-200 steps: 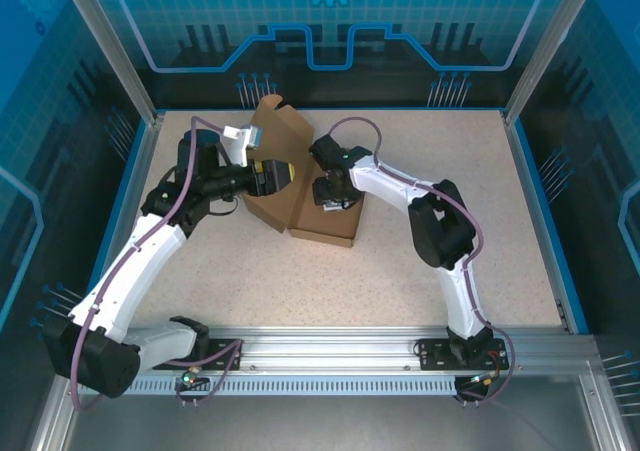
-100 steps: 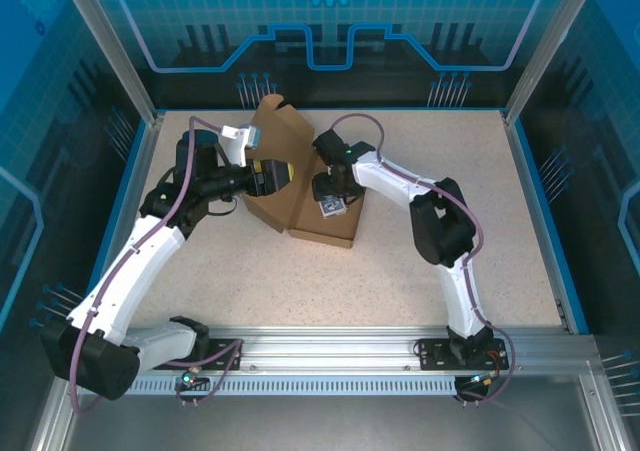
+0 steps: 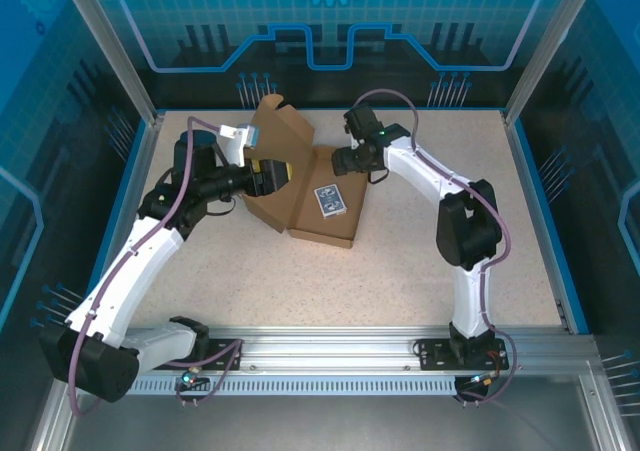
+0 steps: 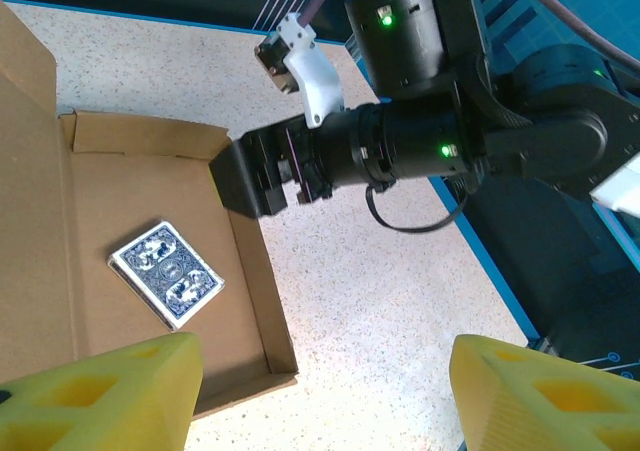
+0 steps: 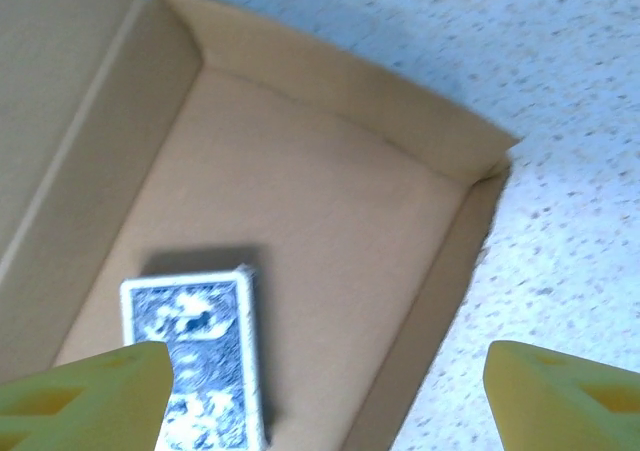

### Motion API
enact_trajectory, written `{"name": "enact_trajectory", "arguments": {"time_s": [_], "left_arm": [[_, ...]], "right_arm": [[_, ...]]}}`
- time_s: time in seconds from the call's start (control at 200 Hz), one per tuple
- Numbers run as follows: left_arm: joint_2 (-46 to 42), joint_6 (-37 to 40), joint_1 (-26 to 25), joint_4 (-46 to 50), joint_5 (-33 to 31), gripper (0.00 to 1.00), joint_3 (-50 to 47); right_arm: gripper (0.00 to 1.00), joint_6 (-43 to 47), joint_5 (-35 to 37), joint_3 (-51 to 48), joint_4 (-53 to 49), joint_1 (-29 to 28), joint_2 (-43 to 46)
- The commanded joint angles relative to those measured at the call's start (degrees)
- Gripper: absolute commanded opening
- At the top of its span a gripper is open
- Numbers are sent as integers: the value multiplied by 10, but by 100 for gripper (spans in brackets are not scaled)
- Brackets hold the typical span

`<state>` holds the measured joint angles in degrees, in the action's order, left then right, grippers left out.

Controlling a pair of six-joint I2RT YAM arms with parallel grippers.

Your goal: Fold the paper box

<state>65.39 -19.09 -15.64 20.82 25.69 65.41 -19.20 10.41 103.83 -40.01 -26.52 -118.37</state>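
The paper box [image 3: 322, 221] is a shallow brown cardboard tray mid-table, with its lid flap [image 3: 277, 131] standing up at the far left. A blue-patterned card pack [image 3: 330, 201] lies flat inside the tray. My left gripper [image 3: 276, 173] is by the lid's inner face, open. In the left wrist view its jaws [image 4: 320, 401] span the tray's near corner [image 4: 275, 356] and bare table, with the pack [image 4: 165, 273] further in. My right gripper [image 3: 343, 162] hovers open over the tray's far edge. In the right wrist view its jaws [image 5: 325, 401] frame the pack [image 5: 195, 356] and tray wall [image 5: 455, 261].
The speckled table [image 3: 400, 261] is bounded by blue edging and an aluminium frame [image 3: 530, 161]. The right arm's black wrist [image 4: 400, 141] reaches over the tray's far side. Open tabletop lies right of the box and in front of it.
My right gripper has released the card pack into the tray, widened its jaws and drawn back toward the far right. The left arm has not moved.
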Motion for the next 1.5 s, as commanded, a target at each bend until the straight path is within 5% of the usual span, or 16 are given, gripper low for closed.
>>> {"name": "enact_trajectory", "arguments": {"time_s": [0.0,0.525,1.496], "left_arm": [[-13,14,4,10,-6,68,-6],[-16,14,5,6,-1,68,-8],[-13,7,5,0,9,68,-12]], "right_arm": [[82,9,12,54,-10,17,-47],[85,117,-31,225,-9,41,-209],[82,314,17,336,-64,37,-287]]}}
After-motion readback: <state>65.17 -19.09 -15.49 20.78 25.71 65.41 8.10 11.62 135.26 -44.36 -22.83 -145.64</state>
